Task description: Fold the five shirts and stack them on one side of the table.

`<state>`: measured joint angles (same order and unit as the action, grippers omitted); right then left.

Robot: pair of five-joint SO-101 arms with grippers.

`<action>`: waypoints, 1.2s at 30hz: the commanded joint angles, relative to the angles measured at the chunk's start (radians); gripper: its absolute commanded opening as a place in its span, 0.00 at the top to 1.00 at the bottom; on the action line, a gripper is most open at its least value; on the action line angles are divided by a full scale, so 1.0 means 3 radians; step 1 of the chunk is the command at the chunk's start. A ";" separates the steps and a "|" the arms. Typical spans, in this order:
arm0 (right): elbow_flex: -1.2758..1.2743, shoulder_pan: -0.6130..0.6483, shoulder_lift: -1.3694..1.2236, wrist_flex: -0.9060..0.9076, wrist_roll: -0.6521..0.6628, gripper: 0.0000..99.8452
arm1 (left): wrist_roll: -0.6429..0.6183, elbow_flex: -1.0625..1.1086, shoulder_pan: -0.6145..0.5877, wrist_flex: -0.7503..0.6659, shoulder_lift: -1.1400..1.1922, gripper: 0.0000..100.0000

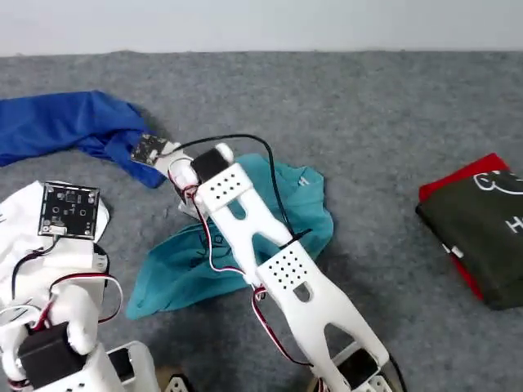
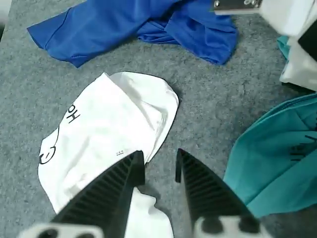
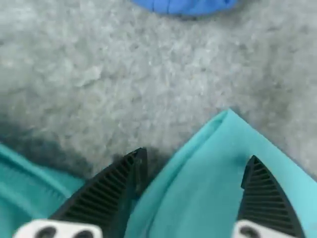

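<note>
Teal shirt [image 3: 213, 198] lies right under my right gripper [image 3: 197, 158], whose jaws are spread wide astride a folded corner on the grey table [image 3: 99, 74]. I judge the good move is to sink low, close on both layers near that corner, then draw it across evenly so the cloth doesn't bunch. Left gripper [image 2: 159, 157] hangs with jaws narrowly parted over the white shirt [image 2: 109, 124]; the blue shirt [image 2: 124, 25] lies beyond it
</note>
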<state>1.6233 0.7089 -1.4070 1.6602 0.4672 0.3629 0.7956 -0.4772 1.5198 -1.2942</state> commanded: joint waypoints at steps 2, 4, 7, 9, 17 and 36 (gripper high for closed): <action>0.0133 -0.0003 -0.0008 -0.0197 -0.0020 0.70 | -0.0031 -0.0003 -0.0015 -0.0051 -0.0005 0.89; 0.0128 -0.0023 -0.0018 -0.0269 -0.0005 0.73 | -0.0031 -0.0003 -0.0015 -0.0051 -0.0005 0.89; 0.0118 -0.0100 -0.0023 -0.0371 0.0000 0.84 | -0.0031 -0.0003 -0.0015 -0.0051 -0.0010 0.89; 0.0118 -0.0151 -0.0023 -0.0422 -0.0015 0.93 | -0.0031 -0.0003 -0.0015 -0.0051 -0.0010 0.89; 0.0189 -0.0401 0.0120 -0.0320 -0.0005 0.99 | -0.0031 -0.0003 -0.0015 -0.0056 -0.0010 0.89; 0.0026 -0.1199 0.2299 0.0468 -0.0015 0.99 | -0.0051 -0.0013 -0.0015 -0.0056 -0.0010 0.89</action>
<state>1.6418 0.4051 -0.8623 1.7568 0.4672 0.3583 0.7956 -0.4772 1.5198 -1.2958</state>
